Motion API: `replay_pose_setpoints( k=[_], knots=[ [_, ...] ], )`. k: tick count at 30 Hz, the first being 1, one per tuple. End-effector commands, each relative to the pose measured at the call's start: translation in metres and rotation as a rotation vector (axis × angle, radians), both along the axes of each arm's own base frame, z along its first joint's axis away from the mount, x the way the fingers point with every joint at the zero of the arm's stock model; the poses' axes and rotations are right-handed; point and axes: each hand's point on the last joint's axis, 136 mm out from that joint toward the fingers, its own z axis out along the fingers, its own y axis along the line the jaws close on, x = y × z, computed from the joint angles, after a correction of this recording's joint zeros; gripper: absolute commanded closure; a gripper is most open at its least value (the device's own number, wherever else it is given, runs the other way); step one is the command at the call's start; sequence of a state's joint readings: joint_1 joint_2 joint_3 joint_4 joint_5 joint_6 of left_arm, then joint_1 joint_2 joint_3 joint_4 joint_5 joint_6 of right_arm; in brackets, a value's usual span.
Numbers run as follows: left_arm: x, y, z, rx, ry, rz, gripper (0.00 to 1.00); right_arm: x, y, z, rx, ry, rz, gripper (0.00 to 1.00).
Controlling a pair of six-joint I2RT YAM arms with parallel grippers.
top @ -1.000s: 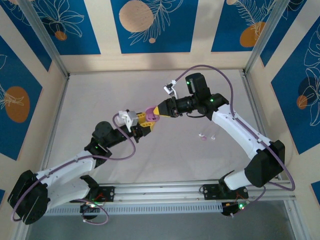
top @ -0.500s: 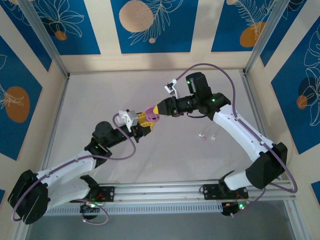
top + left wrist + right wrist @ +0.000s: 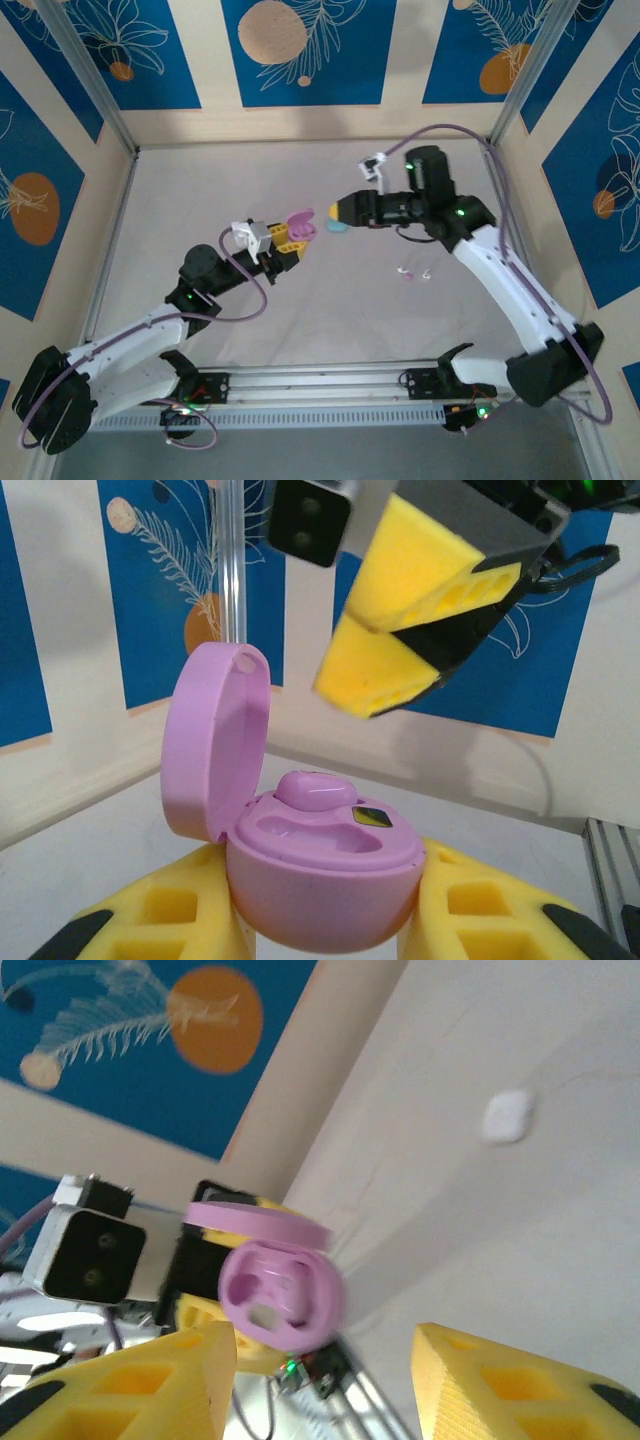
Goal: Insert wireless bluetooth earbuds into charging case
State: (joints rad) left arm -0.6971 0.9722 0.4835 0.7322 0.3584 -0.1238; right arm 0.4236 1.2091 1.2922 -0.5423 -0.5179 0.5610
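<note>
My left gripper [image 3: 293, 238] is shut on the base of a pink charging case [image 3: 320, 870] and holds it above the table. Its lid [image 3: 215, 740] stands open. One pink earbud [image 3: 315, 790] sits in the far slot, while the near slot is bare. My right gripper [image 3: 333, 212] hangs a short way to the right of the case [image 3: 300, 224], open, with nothing between its yellow fingers [image 3: 130, 1390]. From the right wrist, the case [image 3: 280, 1295] faces me. Three more earbuds [image 3: 405, 273] [image 3: 427, 272] lie on the table to the right.
A pale blue-green rounded thing [image 3: 338, 226] lies on the table just under the right gripper's tip. One small white rounded block lies on the mat beyond the case. Aluminium frame posts [image 3: 90, 85] and patterned walls ring the table.
The right gripper has opened and drawn back to the right, away from the case. The left gripper still grips the case and has barely moved.
</note>
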Motion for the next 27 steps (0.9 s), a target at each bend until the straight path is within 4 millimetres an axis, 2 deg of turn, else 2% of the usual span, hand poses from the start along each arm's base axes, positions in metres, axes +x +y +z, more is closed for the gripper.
replay_pose_setpoints(
  k=[1, 3, 6, 10, 13, 18, 27],
  knots=[
    [-0.006, 0.002, 0.024, -0.03, -0.041, -0.001, 0.79, 0.022, -0.051, -0.029, -0.056, 0.046, -0.233, 0.5],
    [-0.007, 0.003, 0.023, -0.025, -0.035, 0.001, 0.79, 0.035, -0.091, -0.069, -0.131, 0.148, -0.386, 0.53],
    [-0.007, 0.003, 0.023, -0.028, -0.027, 0.002, 0.79, 0.041, -0.142, -0.136, -0.233, 0.34, -0.528, 0.56],
    [-0.007, 0.003, 0.027, -0.037, -0.025, 0.002, 0.79, 0.036, -0.173, -0.204, -0.298, 0.525, -0.58, 0.59],
    [-0.006, 0.002, 0.027, -0.035, -0.024, 0.0, 0.79, 0.031, -0.187, -0.242, -0.413, 0.599, -0.61, 0.61],
    [-0.006, 0.001, 0.027, -0.032, -0.026, 0.003, 0.79, 0.026, -0.195, -0.275, -0.561, 0.66, -0.616, 0.64],
    [-0.005, 0.002, 0.027, -0.023, -0.028, 0.008, 0.79, 0.027, -0.2, -0.299, -0.73, 0.691, -0.594, 0.68]
  ],
)
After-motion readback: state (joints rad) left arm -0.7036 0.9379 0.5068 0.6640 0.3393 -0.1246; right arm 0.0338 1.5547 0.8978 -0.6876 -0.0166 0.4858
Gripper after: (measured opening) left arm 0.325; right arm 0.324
